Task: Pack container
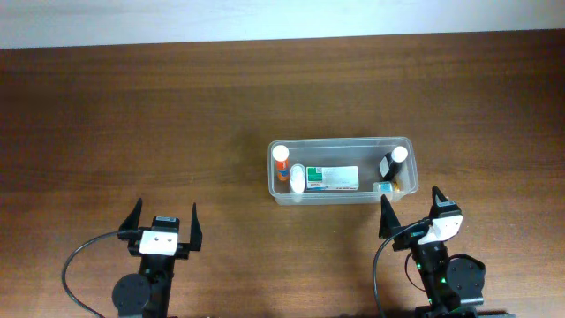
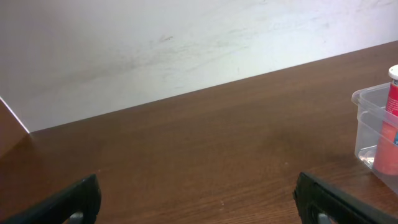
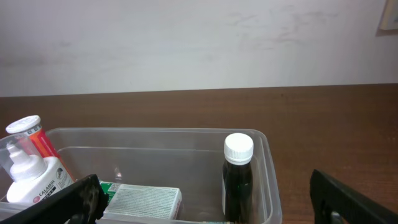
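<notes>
Nearest the overhead camera, two black arms rise from the bottom edge, their bases cut off. The left gripper [image 1: 166, 212] sits well to the left of the container [image 1: 335, 141] and nearer the viewer; its jaws are spread wide and hold nothing. The right gripper [image 1: 410, 199] hovers just in front of the container's right end, jaws equally wide and empty. The clear tub rests on a brown wooden table [image 1: 132, 106], open top up, its long axis running left to right, parallel to the table's far edge. Inside, at the left end, stands an orange tube [image 1: 281, 157] with a white cap. Just right of it is a white bottle [image 1: 297, 178], then a white-and-green box [image 1: 333, 178] lying flat in the middle. At the right end a dark bottle [image 1: 393, 163] with a white cap stands upright. Beside it is a small teal item [image 1: 384, 187], too small to identify. Labels cannot be read. From the left wrist, only the tub's far left corner and part of the tube show at the right edge. From the right wrist, the tub's front wall is cut off below, and the fingers [image 3: 81, 199] cover part of the box.
</notes>
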